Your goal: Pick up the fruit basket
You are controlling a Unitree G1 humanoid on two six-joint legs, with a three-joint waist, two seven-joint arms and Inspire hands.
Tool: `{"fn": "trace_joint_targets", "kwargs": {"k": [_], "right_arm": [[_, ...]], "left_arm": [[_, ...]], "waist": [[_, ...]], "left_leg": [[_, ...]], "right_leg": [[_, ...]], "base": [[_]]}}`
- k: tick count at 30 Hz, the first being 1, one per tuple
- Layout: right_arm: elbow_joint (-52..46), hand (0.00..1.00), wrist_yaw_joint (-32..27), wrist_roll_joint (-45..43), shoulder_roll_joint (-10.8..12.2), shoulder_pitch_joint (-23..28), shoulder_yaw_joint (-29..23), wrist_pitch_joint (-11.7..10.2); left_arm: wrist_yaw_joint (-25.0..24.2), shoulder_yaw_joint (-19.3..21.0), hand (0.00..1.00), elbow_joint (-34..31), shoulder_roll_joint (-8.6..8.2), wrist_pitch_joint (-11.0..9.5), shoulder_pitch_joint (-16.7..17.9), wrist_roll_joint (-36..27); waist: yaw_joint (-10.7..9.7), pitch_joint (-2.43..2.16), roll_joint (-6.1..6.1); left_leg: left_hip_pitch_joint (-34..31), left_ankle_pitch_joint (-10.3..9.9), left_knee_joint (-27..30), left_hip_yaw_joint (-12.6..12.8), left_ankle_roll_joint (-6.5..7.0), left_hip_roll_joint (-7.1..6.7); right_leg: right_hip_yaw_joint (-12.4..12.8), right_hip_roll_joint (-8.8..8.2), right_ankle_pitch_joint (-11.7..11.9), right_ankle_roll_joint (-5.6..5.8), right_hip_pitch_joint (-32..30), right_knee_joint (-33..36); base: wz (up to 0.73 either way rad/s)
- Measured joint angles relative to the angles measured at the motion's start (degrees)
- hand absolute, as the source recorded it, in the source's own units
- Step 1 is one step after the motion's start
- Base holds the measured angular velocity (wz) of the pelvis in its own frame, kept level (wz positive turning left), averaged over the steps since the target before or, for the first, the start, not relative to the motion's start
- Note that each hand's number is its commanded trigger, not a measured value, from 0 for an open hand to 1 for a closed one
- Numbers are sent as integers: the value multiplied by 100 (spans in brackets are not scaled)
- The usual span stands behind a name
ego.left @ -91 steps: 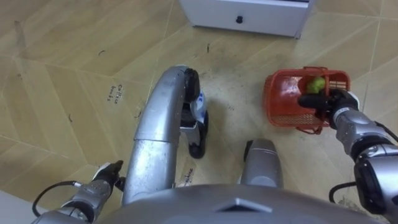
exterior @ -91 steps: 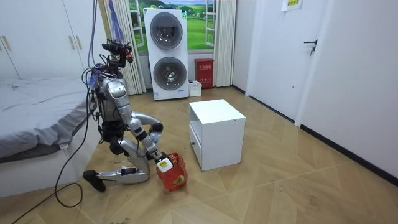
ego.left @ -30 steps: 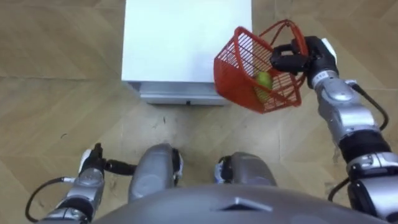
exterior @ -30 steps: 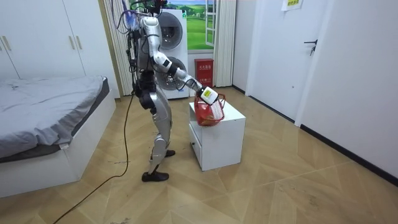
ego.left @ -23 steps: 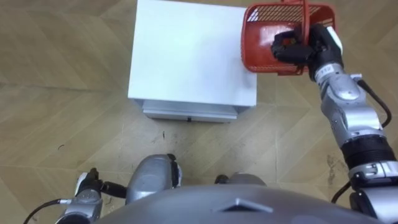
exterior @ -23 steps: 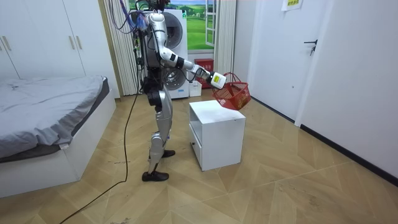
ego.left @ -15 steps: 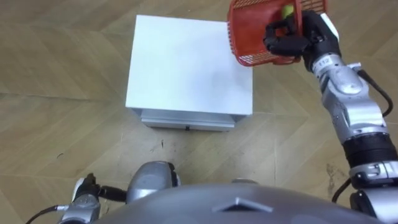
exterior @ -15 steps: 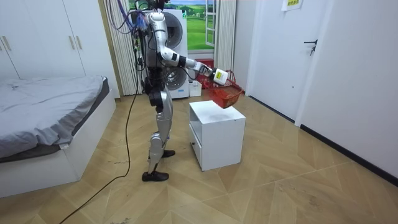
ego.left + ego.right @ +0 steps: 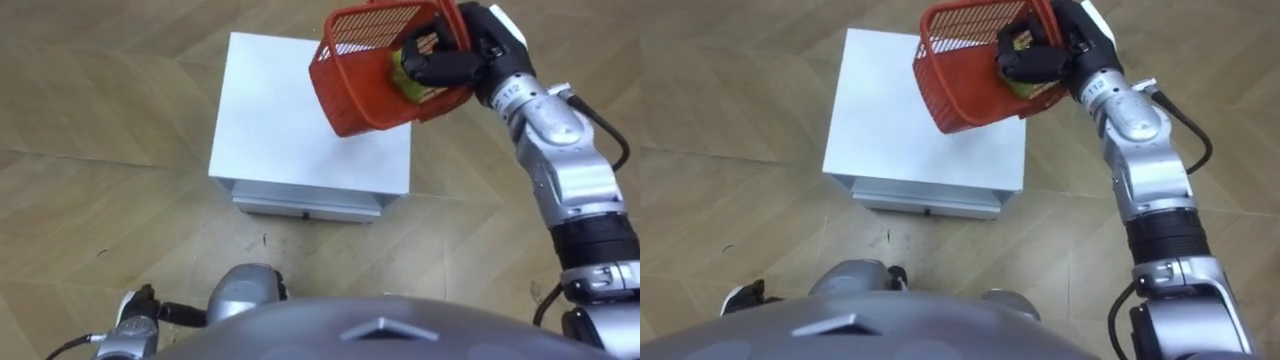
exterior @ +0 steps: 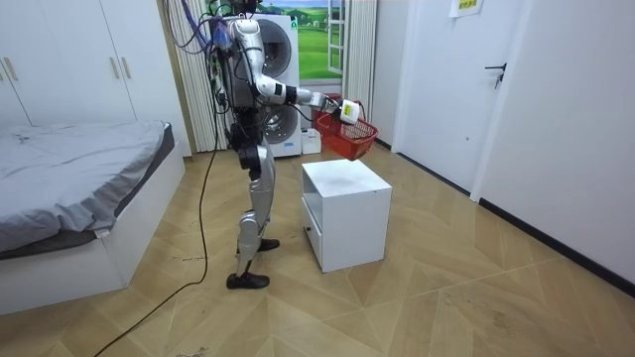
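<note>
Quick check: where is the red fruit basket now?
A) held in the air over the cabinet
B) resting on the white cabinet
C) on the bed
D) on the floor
A: the right robot hand grips the fruit basket, tilted above the white cabinet; the room view shows a gap between them.

A home bedroom — bed (image 10: 74, 188), wardrobe (image 10: 69, 69) (white doors), stacked washing machines (image 10: 266, 87) by the window (image 10: 325, 45).
</note>
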Motion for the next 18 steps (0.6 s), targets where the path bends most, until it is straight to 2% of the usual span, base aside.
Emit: {"fn": "trace_joint_targets", "kwargs": {"k": [4,7,9,10,11,13,14,15,16,17,18], "right_arm": [[18,100,76,-261,8,6,-6,92],[33,100,90,-381,42,100,7,147],[114,100,100,-455,48,207,149,198],[182,100,145,-506,64,260,231,211],[213,100,153,-573,84,291,255,217],[380,100,144,-648,199,334,269,235],[505,100,147,-690,281,339,324,238],[585,100,154,-688,320,346,407,250],[583,100,164,-686,319,364,487,279],[582,100,165,-689,320,373,507,285],[582,100,159,-699,320,400,540,291]], "left_arm": [[-121,62,0,8,-13,108,-31,-1],[-203,48,0,6,-13,117,-76,-11],[-222,37,0,12,-12,106,-171,-12],[-230,37,0,41,-10,94,-214,-14],[-238,27,0,57,-10,94,-242,-20],[-241,-78,0,132,1,33,-350,-74],[-241,-119,0,133,22,-6,-395,-69],[-233,-214,0,115,82,-55,-441,-75],[-216,-289,0,95,117,-107,-513,-77],[-212,-298,0,87,125,-112,-543,-67],[-214,-300,0,59,123,-92,-579,-65]], "waist": [[-14,-2,-4],[-18,-1,5],[-4,7,11],[-17,15,2],[-29,16,3],[-22,50,68],[-28,71,151],[-37,68,160],[-30,68,167],[-29,67,166],[-32,26,102]], "left_leg": [[-13,-4,38,44,3,4],[-19,-25,45,132,43,-9],[4,-87,17,248,128,-20],[83,-142,21,274,180,-78],[121,-168,34,275,206,-81],[280,-220,39,253,272,-91],[335,-241,54,195,303,-76],[311,-241,73,112,314,-62],[246,-228,69,86,323,-35],[218,-227,75,83,324,-34],[174,-228,79,67,324,-90]], "right_leg": [[-11,-18,-2,4,-115,240],[0,-110,-25,42,-352,655],[-48,-271,-27,46,-729,1501],[-32,-389,-14,51,-891,1967],[-16,-435,11,60,-944,2145],[-6,-502,167,100,-980,2425],[3,-475,199,140,-1040,2420],[41,-346,58,175,-1071,2111],[58,-167,14,137,-1145,1590],[78,-78,38,101,-1189,1273],[98,44,347,-45,-1231,668]], "base": [[-7],[-15],[-15],[-8],[0],[-2],[-3],[7],[12],[21],[23]]}}
